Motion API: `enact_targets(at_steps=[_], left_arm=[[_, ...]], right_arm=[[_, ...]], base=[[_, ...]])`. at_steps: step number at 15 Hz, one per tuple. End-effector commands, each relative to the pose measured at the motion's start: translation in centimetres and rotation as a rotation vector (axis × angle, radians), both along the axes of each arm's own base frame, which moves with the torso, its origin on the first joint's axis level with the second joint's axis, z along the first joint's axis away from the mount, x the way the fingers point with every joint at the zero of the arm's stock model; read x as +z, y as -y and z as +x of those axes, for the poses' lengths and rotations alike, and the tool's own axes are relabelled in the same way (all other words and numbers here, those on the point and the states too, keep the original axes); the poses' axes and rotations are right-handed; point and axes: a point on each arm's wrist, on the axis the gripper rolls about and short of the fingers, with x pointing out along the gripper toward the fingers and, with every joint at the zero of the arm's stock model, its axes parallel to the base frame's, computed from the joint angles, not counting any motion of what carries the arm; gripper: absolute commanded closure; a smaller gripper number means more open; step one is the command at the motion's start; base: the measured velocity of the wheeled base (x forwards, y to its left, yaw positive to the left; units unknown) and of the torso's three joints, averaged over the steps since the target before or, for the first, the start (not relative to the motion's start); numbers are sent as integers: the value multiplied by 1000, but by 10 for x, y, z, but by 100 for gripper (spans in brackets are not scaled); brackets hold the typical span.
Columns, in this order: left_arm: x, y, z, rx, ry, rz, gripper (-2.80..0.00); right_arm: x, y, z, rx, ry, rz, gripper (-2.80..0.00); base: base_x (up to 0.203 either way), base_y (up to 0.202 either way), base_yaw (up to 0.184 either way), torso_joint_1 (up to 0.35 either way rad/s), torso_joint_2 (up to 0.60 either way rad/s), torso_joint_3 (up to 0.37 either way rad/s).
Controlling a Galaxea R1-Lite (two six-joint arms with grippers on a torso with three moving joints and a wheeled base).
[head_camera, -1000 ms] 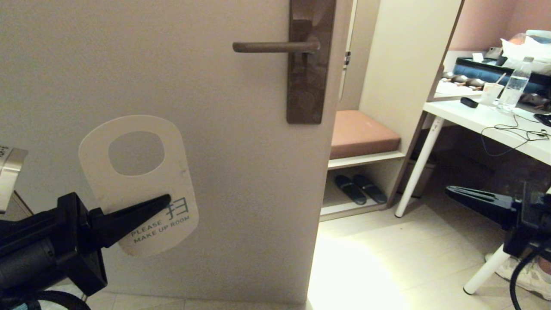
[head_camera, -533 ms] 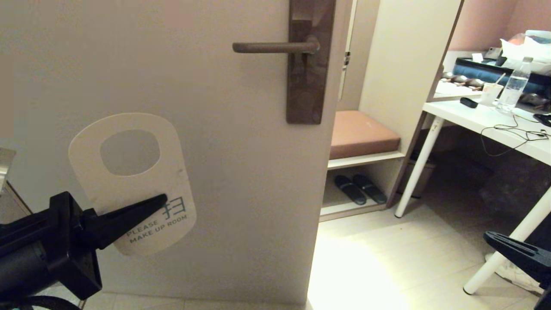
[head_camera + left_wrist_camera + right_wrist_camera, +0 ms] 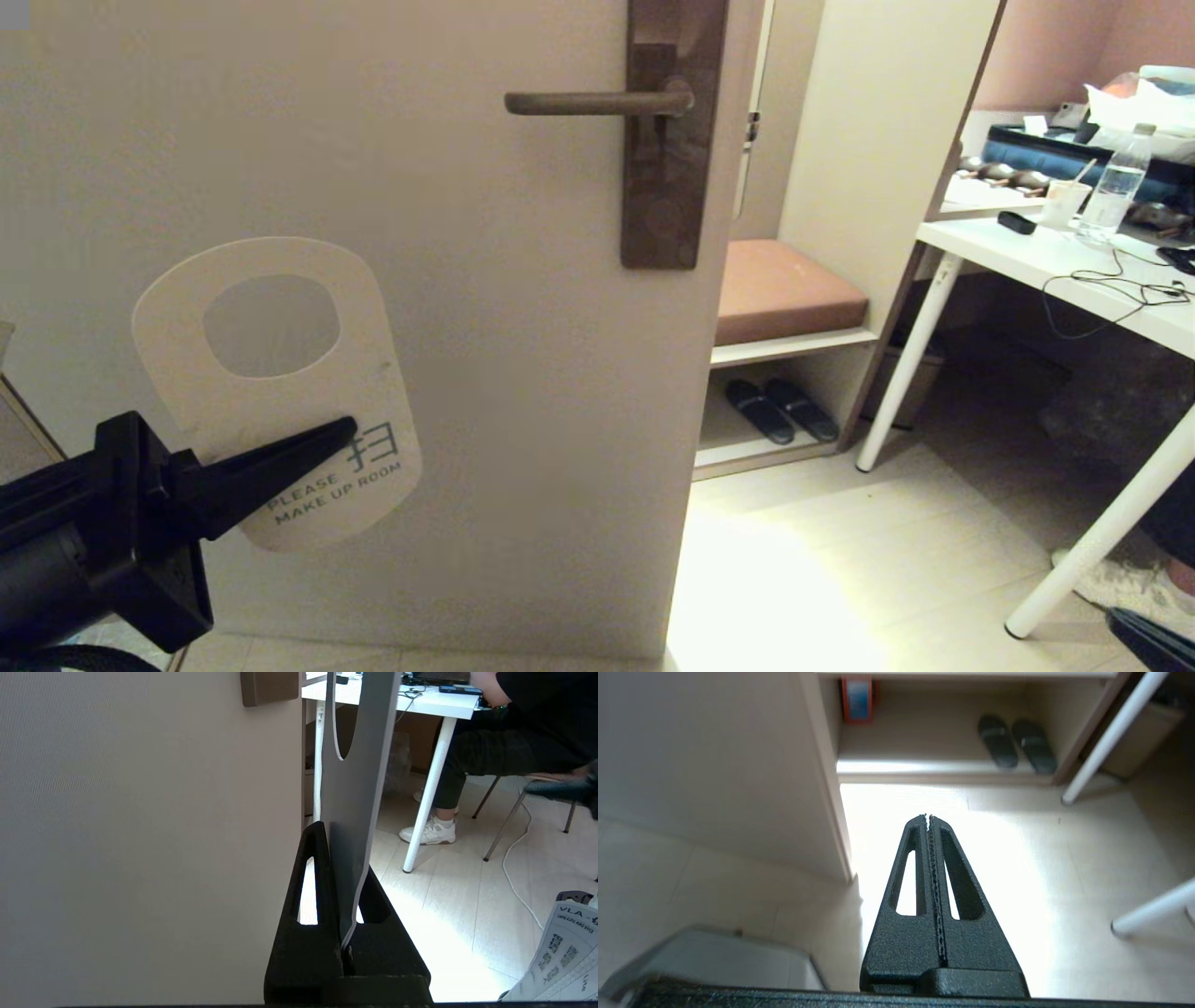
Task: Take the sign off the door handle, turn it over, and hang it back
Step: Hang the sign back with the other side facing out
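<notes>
Nearest, at the lower left of the head view, the left claw (image 3: 350, 431) is clamped on the lower part of the sign (image 3: 275, 387), whose pale "PLEASE MAKE UP ROOM" face shows and whose round hole is uppermost; the left wrist view shows the card edge-on between the closed fingers. The sign is held clear of the door handle (image 3: 597, 101), well below and left of it, in front of the door (image 3: 467, 327). The right claw (image 3: 928, 820) is low at the right, pressed shut on nothing above the pale floor (image 3: 840, 560). Farther back stand a cushioned bench (image 3: 789, 289) over slippers (image 3: 782, 409), and a white desk surface (image 3: 1055, 266) carrying a water bottle (image 3: 1116, 182).
</notes>
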Motion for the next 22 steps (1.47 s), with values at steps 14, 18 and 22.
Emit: enact_targets(at_steps=[14,18,22], left_arm=[[1,-5,-5,20,19,-7,0],[1,-8,-5,45,20,-7,0],[2,-12,-8,65,34,-11,0]], right_arm=[[-16,-2,-43,-189,-36,-92,0],[-23,-2,-41,-157,-71,-102,0],[-29,-2,-45,-169,-53,-82,0]], base=[[0,0,0,0,0,0],[0,0,0,0,0,0],[0,0,0,0,0,0]])
